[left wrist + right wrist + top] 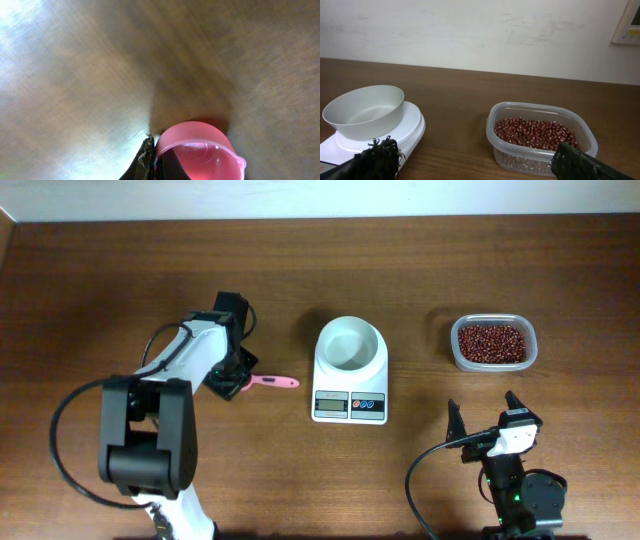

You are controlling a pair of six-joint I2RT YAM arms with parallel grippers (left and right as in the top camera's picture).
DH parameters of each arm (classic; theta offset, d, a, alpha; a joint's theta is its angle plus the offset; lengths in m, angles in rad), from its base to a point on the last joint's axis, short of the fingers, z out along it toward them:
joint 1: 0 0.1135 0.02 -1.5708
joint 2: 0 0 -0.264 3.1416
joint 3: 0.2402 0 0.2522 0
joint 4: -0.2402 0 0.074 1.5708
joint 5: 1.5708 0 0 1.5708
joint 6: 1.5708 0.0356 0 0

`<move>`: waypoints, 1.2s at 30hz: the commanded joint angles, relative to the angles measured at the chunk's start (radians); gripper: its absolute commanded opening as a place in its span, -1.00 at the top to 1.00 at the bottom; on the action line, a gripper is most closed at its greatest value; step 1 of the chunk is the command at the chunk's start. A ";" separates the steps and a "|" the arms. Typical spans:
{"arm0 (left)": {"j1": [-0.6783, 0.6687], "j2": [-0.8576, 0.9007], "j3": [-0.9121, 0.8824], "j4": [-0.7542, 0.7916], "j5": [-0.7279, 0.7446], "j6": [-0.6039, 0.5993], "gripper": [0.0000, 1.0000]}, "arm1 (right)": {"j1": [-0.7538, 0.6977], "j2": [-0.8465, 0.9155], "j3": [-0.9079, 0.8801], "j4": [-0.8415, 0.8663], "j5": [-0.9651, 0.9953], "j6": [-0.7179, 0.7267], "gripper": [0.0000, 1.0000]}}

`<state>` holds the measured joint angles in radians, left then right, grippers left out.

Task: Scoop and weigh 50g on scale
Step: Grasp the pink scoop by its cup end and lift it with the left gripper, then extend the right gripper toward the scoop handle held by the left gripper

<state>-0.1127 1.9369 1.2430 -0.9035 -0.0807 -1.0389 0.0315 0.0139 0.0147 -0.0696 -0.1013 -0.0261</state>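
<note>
Pink spoon point(197, 150) clamped in left fingers point(144, 162); beans point(491, 342) lie past the scale point(349, 404) toward the right edge of the table point(590, 300), near open right fingers point(375, 157).

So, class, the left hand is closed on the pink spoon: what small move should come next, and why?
Probably lift the spoon straight up off the table. The left hand is shut on it, the bowl on the scale is empty, and the beans all sit in the tub beyond the scale, so the spoon must clear the scale to reach them.
</note>
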 commanded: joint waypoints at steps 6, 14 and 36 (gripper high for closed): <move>0.004 -0.365 -0.014 -0.142 -0.093 0.012 1.00 | -0.004 -0.008 -0.009 -0.001 0.005 0.004 -0.98; 0.004 -0.696 -0.014 -0.236 -0.097 -0.019 1.00 | -0.004 -0.008 -0.009 -0.001 0.005 0.004 -0.97; -0.132 -0.813 -0.016 -0.222 0.132 -0.835 1.00 | -0.004 -0.009 -0.009 0.003 -0.014 0.008 -0.97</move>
<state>-0.2287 1.1183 1.2293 -1.1282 0.1287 -1.8442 0.0315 0.0139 0.0147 -0.0696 -0.1017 -0.0257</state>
